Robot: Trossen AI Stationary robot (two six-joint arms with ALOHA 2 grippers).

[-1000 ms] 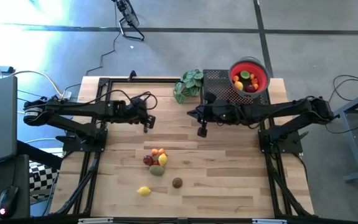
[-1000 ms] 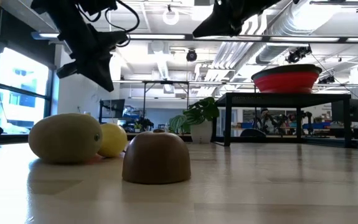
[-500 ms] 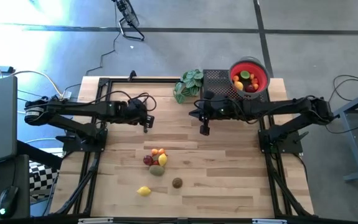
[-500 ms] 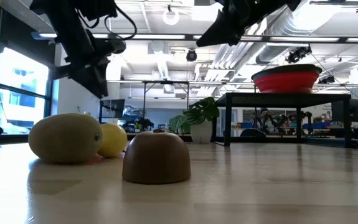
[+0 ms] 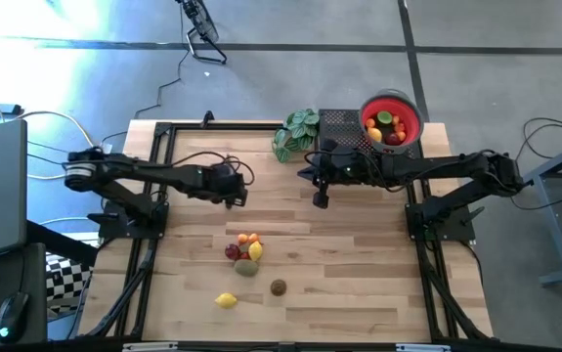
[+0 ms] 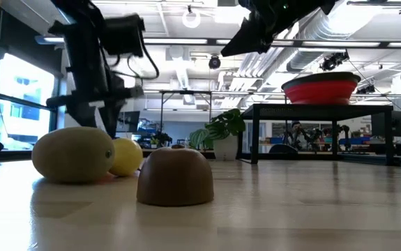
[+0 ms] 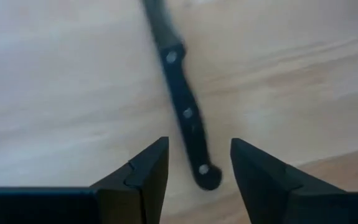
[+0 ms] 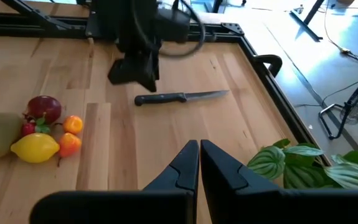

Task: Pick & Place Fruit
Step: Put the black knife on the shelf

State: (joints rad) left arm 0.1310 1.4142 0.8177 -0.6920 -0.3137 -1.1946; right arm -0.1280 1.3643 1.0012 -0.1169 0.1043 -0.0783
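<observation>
Left arm over a knife, right arm hanging near the bowl.

The left gripper [image 7: 194, 171] hangs low at centre-left of the high view, fingers apart, straddling a knife [image 8: 180, 97] lying flat on the table [image 5: 359, 264]. The right gripper [image 5: 321, 200] hovers right of centre, fingers together, empty. Fruit [image 5: 245, 252] clusters at lower centre; more fills the red bowl [image 5: 391, 119] at upper right.

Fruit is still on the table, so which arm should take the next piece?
Probably the left: its pincer is open above the table near the fruit pile. The right pincer is shut, beside the plant, farther off.
</observation>
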